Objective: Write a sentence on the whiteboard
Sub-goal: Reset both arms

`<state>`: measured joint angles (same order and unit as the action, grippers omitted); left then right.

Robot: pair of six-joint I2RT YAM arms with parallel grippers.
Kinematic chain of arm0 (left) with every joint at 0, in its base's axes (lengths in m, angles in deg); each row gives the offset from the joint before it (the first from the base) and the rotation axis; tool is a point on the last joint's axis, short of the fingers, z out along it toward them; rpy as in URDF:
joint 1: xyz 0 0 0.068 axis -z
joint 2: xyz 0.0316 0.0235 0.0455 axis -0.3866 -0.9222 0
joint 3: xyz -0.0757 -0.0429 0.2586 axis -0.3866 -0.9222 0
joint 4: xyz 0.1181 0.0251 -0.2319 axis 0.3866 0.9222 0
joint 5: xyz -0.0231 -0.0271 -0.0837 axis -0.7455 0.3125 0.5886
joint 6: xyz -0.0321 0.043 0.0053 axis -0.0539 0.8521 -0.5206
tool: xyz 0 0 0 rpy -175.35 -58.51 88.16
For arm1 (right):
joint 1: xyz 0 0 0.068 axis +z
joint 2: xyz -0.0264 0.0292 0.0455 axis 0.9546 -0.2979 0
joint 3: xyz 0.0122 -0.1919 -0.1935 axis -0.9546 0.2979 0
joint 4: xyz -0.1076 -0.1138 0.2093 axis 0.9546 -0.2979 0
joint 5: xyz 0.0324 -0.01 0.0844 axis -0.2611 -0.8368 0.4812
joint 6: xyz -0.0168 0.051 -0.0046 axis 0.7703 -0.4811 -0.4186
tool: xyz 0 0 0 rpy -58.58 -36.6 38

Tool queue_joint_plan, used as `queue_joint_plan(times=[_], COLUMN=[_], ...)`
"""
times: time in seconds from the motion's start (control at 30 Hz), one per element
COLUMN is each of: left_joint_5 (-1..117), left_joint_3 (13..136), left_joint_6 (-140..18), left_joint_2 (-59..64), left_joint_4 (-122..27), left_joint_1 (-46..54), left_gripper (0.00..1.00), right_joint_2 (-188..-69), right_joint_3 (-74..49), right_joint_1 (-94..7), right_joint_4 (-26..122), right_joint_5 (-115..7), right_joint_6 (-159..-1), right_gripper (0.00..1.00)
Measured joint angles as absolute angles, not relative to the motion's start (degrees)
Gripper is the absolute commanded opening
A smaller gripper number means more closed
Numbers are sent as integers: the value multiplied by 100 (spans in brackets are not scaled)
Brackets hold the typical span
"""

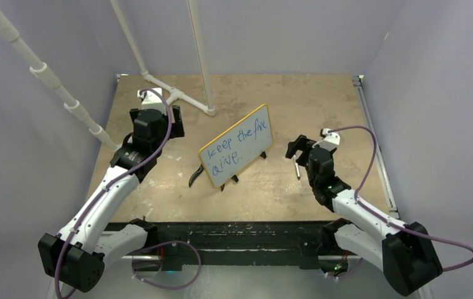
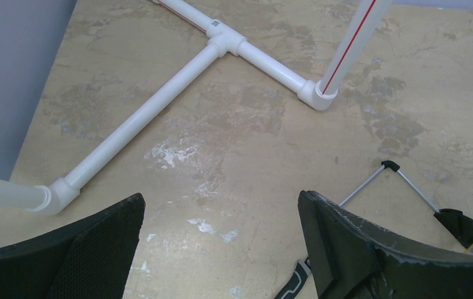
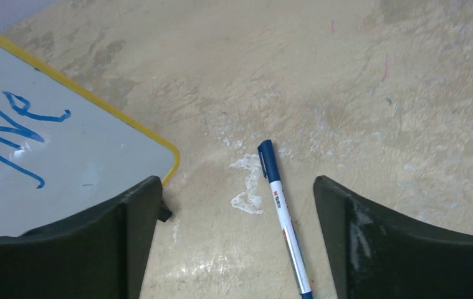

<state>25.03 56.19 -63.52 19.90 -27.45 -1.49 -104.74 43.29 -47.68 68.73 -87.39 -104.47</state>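
The whiteboard [image 1: 236, 156], white with a yellow-orange frame, stands tilted on its black feet at mid table. The sentence [image 1: 232, 146] is blue handwriting in two lines, reading about "keep the fire alive." The board's corner [image 3: 103, 165] and some blue letters [image 3: 15, 124] show in the right wrist view. A blue-capped white marker pen [image 3: 283, 218] lies on the table right of the board, also in the top view [image 1: 296, 169]. My right gripper [image 3: 237, 243] is open, well above the table, and the pen lies below its fingers untouched. My left gripper [image 2: 221, 249] is open and empty, left of the board [image 1: 172, 118].
A white PVC pipe frame [image 1: 181, 98] lies and rises at the back left, also in the left wrist view [image 2: 159, 106]. A small black curved object [image 1: 195, 176] lies by the board's left end. The board's thin metal leg [image 2: 364, 187] reaches behind it. Grey walls close in both sides.
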Motion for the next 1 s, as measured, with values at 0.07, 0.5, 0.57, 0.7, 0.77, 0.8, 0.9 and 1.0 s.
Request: queue_joint_plan(times=[0.07, 0.5, 0.57, 0.7, 0.77, 0.8, 0.9, 1.0], left_joint_5=[2500, 2085, 1980, 1849, 1818, 1810, 1797, 1790], left_joint_3=[5619, 5293, 5158, 4942, 4883, 4852, 4819, 4819], left_joint_6=[-6367, -6337, -6313, -6295, -6289, -6284, -6221, -6210], left_joint_2=[1990, 2991, 3312, 3780, 3902, 3959, 4055, 4079], left_joint_4=[-2743, -3034, -3152, -3287, -3313, -3342, -3388, -3409], left_joint_1=[-184, -275, -275, -275, -275, -275, -275, -275], left_gripper=[92, 92, 92, 92, 92, 92, 91, 92], right_joint_2=[-10284, -8175, -8072, -8135, -8135, -8129, -8081, -8004], right_joint_3=[4231, 3219, 3112, 3013, 3013, 3013, 3013, 3013], right_joint_1=[-4770, -4772, -4772, -4774, -4779, -4785, -4796, -4796], right_joint_4=[6685, 6125, 6128, 6058, 5937, 5894, 5808, 5767], right_joint_5=[-8737, -7858, -7738, -7644, -7652, -7657, -7705, -7744], right_joint_6=[-10362, -8965, -8829, -8687, -8663, -8648, -8622, -8598], right_gripper=[99, 99, 99, 99, 99, 99, 99, 99])
